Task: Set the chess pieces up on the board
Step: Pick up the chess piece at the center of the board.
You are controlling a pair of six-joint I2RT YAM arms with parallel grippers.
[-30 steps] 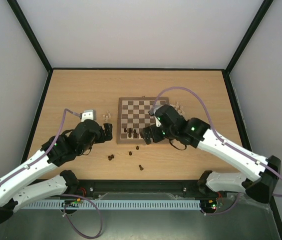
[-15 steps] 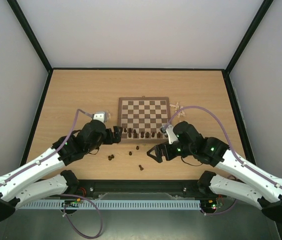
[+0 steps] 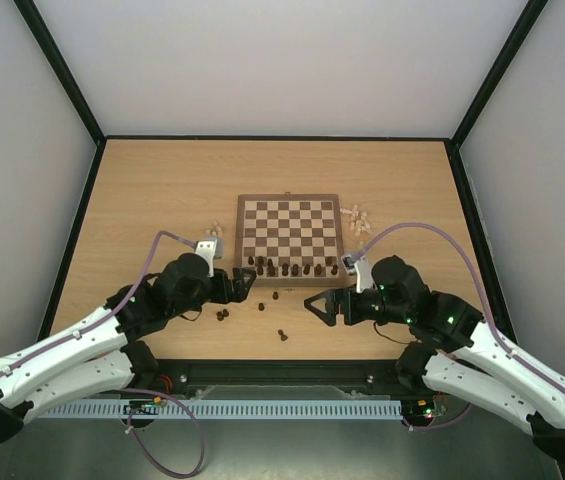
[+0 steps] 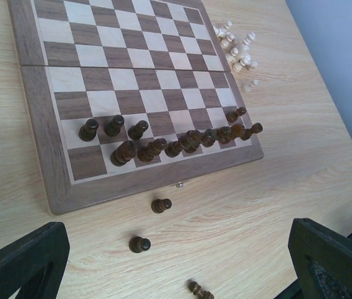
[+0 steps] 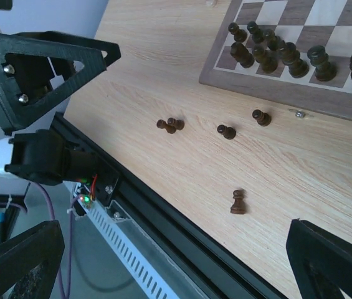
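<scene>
- Presently, board (image 3: 289, 228): mid-table, just far of both my grippers.
- Dark pieces (image 3: 292, 268): packed unevenly along the board's two near rows, so I judge that side partly set.
- Loose pieces (image 3: 222, 315): dark, scattered on the table between the board and my bases, not yet placed.
- Pale pieces (image 3: 360, 218): heaped on the table off the board's right edge, with a few more off its left edge. None are on the board.
- Left gripper (image 3: 245, 283): fingers spread wide and empty, low at the board's near-left corner, aimed far-right. The arm reaches out long from the near-left base.
- Right gripper (image 3: 319, 305): fingers spread wide and empty, over bare table near the board's near-right corner, pointing left toward the loose pieces. The elbow is folded out to the right.
- Reason, as I judge it: both grippers stand open between picks, ready for a loose piece.
</scene>
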